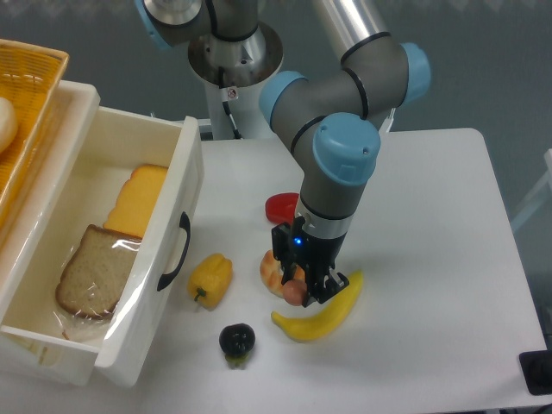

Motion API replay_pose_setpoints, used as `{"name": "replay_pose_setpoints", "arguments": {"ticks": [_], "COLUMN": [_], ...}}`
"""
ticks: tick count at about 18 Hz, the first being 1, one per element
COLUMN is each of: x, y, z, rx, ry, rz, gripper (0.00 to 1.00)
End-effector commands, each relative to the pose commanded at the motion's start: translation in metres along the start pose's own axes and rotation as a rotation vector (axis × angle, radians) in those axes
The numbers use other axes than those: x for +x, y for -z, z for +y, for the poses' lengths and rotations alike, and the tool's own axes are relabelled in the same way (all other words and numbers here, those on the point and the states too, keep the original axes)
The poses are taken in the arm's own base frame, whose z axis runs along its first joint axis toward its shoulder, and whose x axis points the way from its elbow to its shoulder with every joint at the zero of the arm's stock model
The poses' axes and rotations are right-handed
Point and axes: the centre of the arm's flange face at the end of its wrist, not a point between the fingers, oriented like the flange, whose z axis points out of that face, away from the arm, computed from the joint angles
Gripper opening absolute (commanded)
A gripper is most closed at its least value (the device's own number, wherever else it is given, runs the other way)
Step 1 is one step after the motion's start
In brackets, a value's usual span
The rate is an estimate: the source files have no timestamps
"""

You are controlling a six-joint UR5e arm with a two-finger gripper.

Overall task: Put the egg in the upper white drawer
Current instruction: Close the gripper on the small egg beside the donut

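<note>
gripper point(302, 289): above the table point(431, 224), pointing down, blue LED lit on the wrist. Fingers sit on either side of the egg, closed against it as far as the view shows.
egg point(295, 292): salmon-brown, small, between the fingertips, lifted above the table; cannot tell how high. Not in the drawer.
peach-coloured fruit point(271, 271): just left of the egg, on the table, partly hidden by the gripper.
banana point(323, 317): lies on the table right under and to the right of the gripper, curved, tip pointing up-right.
red item point(281, 207): behind the gripper, mostly blocked by the arm; cannot tell what it is.
yellow pepper point(211, 278): on the table between the drawer front and the gripper.
dark round fruit point(236, 340): on the table near the front edge, below the pepper.
upper white drawer point(177, 216): left side, pulled open, black handle on its front facing the table. Well apart from the egg.
drawer contents: bread slice point(93, 272) in clear wrap, orange cheese slice point(138, 200) behind it.
wicker basket point(30, 103): yellow-orange, far left beyond the drawer, pale rounded item point(5, 122) inside at the frame edge.
</note>
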Motion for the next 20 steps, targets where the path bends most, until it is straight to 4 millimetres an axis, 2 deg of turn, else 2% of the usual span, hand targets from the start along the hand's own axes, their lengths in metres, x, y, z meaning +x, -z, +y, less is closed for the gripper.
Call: {"name": "replay_pose_setpoints", "arguments": {"ticks": [12, 17, 20], "x": [0.000, -0.001, 0.002], "y": [-0.001, 0.008, 0.019], "z": [-0.006, -0.011, -0.015], "rx": [0.002, 0.008, 0.018], "ry": [0.004, 0.049, 0.046], "rz": [0.000, -0.015, -0.030], "gripper": [0.16, 0.16, 0.16]}}
